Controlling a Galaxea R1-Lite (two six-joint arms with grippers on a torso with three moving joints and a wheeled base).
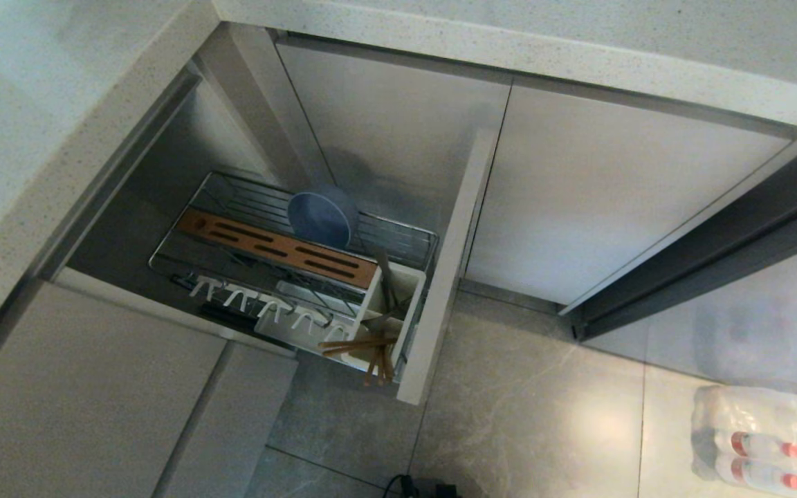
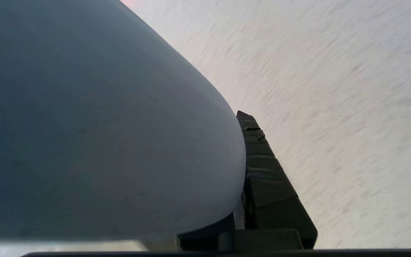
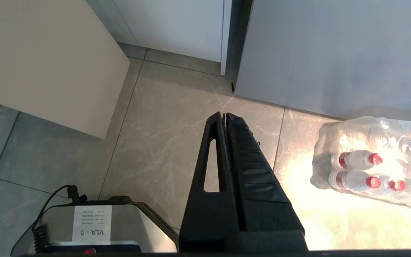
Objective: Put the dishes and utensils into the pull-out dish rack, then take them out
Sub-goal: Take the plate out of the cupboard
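So left pincer [image 2: 243, 200] clamped on light-blue plate [image 2: 102, 125] over counter (rim pinched); blue-grey bowl [image 1: 321, 218] upright in pull-out dish rack [image 1: 398, 238], chopsticks [image 1: 364, 349] in caddy [image 1: 409, 277]; right pincer [image 3: 225, 117] together above floor.

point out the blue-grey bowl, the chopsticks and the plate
blue-grey bowl [image 1: 321, 218]: head view, its inner face.
chopsticks [image 1: 360, 343]: head view, mid-shaft.
plate [image 2: 102, 135]: left wrist view, its underside.

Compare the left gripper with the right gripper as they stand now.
The left gripper is shut on the light-blue plate, whose rim sits between its fingers; the right gripper is shut on nothing. The left gripper is over a pale speckled surface, while the right gripper hangs over the tiled floor near a pack of bottles. Both have black ribbed fingers, and neither shows in the head view.
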